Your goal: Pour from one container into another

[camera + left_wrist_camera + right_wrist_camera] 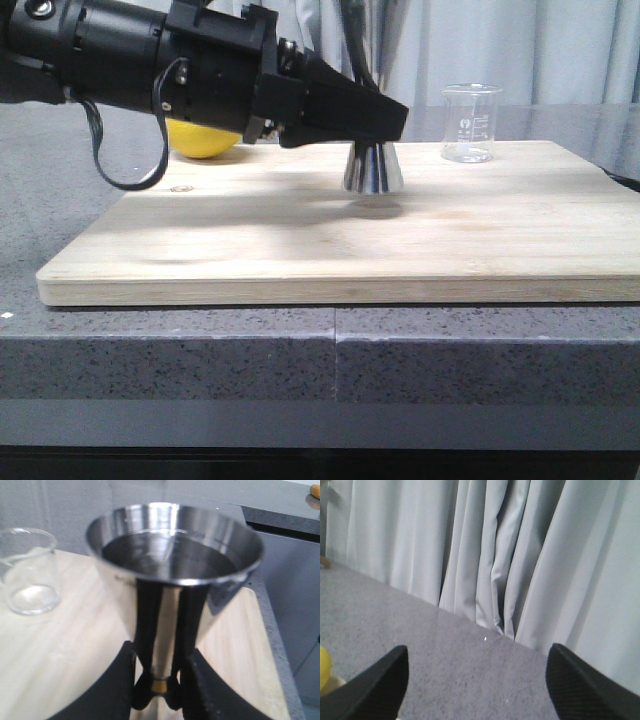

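Note:
My left gripper point(382, 120) is shut on the steel jigger point(372, 168) at its waist, near the board's middle. In the left wrist view the fingers point(145, 630) clamp the jigger point(170, 555) at its gold band point(159, 685). It stands upright, with dark liquid in its upper cup. Its base is at or just above the wood; I cannot tell which. The clear glass beaker point(470, 122) stands upright at the back right of the board, apart from the jigger. It looks empty in the left wrist view point(27, 570). My right gripper point(477, 680) is open over grey counter, holding nothing.
The wooden board point(330, 250) lies on a grey speckled counter point(330, 360). A yellow lemon point(205, 140) sits at the board's back left, behind my left arm; its edge point(322, 667) shows in the right wrist view. Grey curtains point(495, 555) hang behind.

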